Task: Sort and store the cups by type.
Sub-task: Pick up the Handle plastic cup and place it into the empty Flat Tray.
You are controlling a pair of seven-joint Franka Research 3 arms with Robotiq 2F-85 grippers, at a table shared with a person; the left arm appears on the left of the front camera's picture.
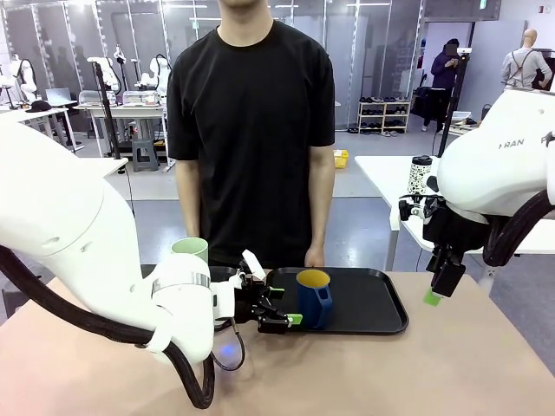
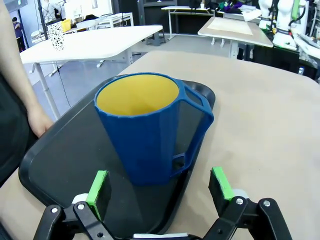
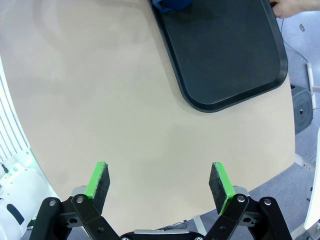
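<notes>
Here a tan table point(image 1: 486, 364) holds a black tray point(image 1: 368, 303); the blue mug point(image 2: 145, 130), yellow inside, stands at its seven o'clock edge, left gripper point(image 2: 162, 187) and right gripper point(image 3: 160, 185) both wide.

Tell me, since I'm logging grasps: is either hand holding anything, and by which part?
Nothing is held. The left hand is open, its pads just short of the blue mug without touching. The right hand is open above bare table.

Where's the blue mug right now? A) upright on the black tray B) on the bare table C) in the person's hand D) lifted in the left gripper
A: the blue mug stands upright on the black tray, with the open left gripper just short of it.
</notes>
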